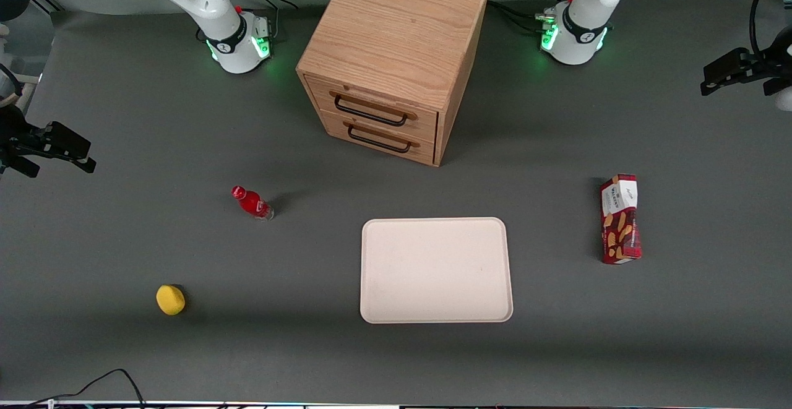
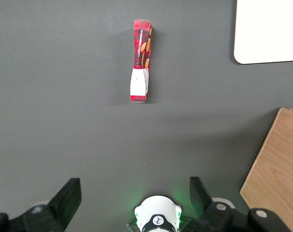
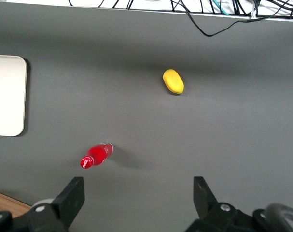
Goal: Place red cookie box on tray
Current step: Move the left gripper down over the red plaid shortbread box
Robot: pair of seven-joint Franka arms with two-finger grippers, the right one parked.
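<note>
From my remote station, I see the left arm's claw [image 2: 132, 203] hanging high above the grey tabletop [image 1: 124, 242] at the working arm's end, its two black fingers [image 2: 69, 195] spread wide apart, holding nothing and touching nothing. The red cookie box [image 1: 620, 219] lies flat on the tabletop, well apart from the claw, its white label end pointing toward the robot bases and its cookie pictures facing up. It rests beside the tray [image 1: 436, 270], with a clear strip of bare surface between them, on the side toward the working arm. The tray sits flat with nothing on it, in front of the wooden drawer cabinet [image 1: 396, 56] and nearer to the front camera than it; both of the cabinet's drawers appear closed. Toward the parked arm's end, a small red bottle [image 1: 252, 203] stands upright on the tabletop, and a yellow lemon-like object [image 1: 170, 299] lies nearer to the front camera than the bottle. In the left wrist view, the box [image 2: 140, 62] shows lengthwise between the spread fingers' line of sight, with a corner of the tray [image 2: 267, 31] near it.
</note>
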